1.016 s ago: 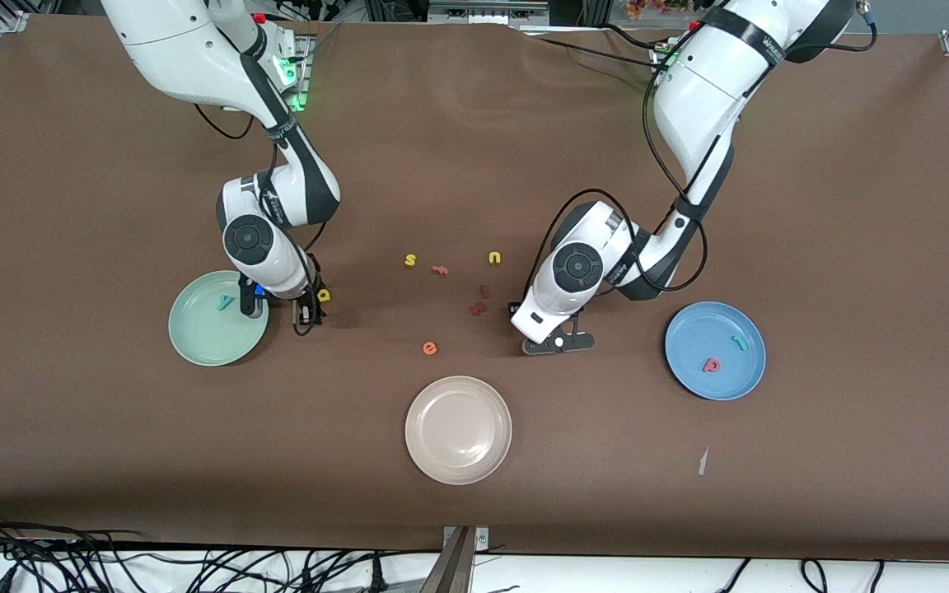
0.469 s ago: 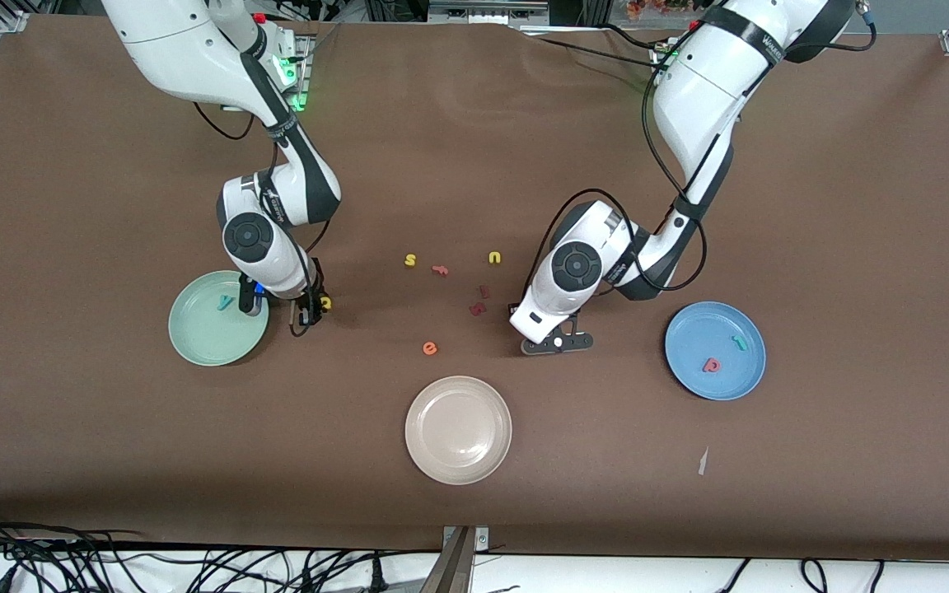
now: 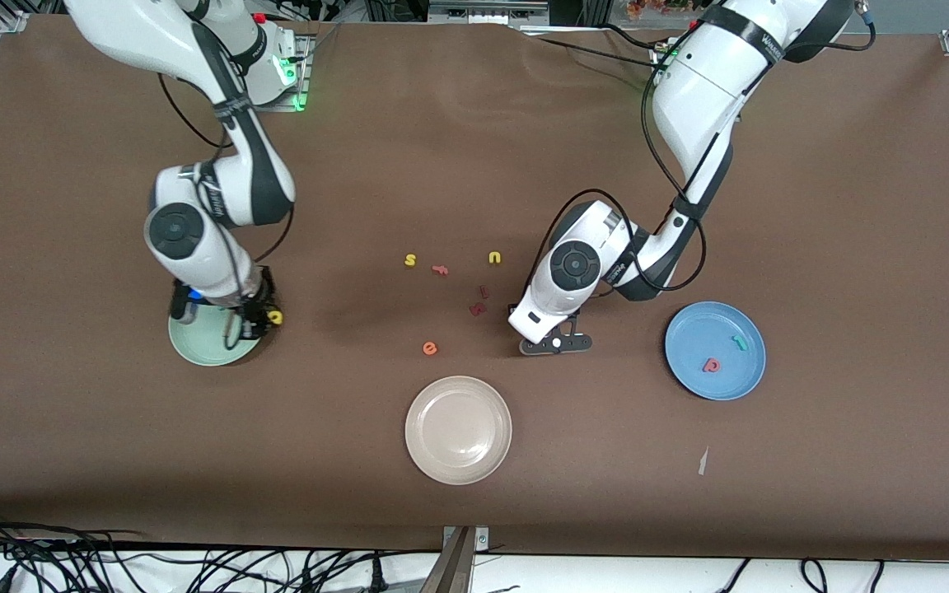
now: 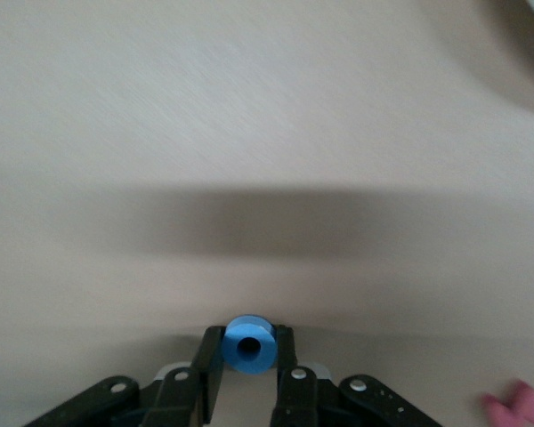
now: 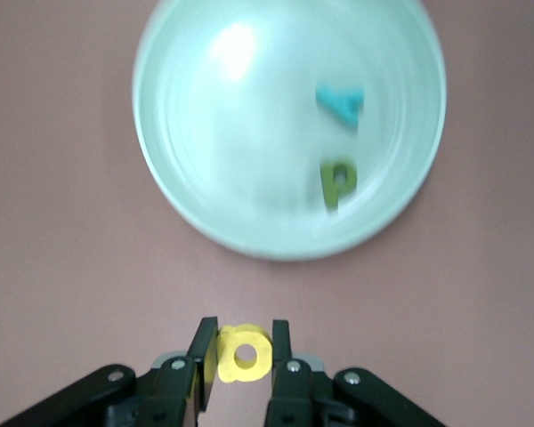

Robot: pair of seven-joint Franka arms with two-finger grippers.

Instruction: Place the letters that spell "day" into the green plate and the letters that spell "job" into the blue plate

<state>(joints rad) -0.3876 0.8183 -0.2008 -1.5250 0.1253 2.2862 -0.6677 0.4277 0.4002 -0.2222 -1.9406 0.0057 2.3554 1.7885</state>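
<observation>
Mint-green and round, the shallow-rimmed green plate (image 3: 194,347) sits in the middle band of the front view, toward the right arm's end of the table. The right wrist view shows two of its letters already lying inside: the small teal y (image 5: 341,100) and the small dark green d (image 5: 338,182).

The right gripper (image 3: 263,318) hangs at that plate's rim. Its jaws are clamped on the small yellow a (image 3: 275,316), which in the wrist view is still over brown table cloth, just short of the rim. We judge "day" two-thirds done, with only a short carry and a release left.

The round mid-blue plate (image 3: 680,366) lies in the same band, toward the left arm's end. In it are the teal hook-shaped j (image 3: 740,342) and the salmon-red b (image 3: 712,364).

The left gripper (image 3: 555,343) is low over bare cloth near the frame's centre, between the dark red pieces (image 3: 479,309) and the blue plate. Its jaws are closed on the small blue ring-shaped o (image 4: 249,345). That o has to travel well across to the blue plate to finish "job".

The yellow s (image 3: 410,260), the yellow u (image 3: 494,258) and the orange e (image 3: 430,348) belong to neither word. The round beige plate (image 3: 418,428), lower in the frame, holds nothing.
</observation>
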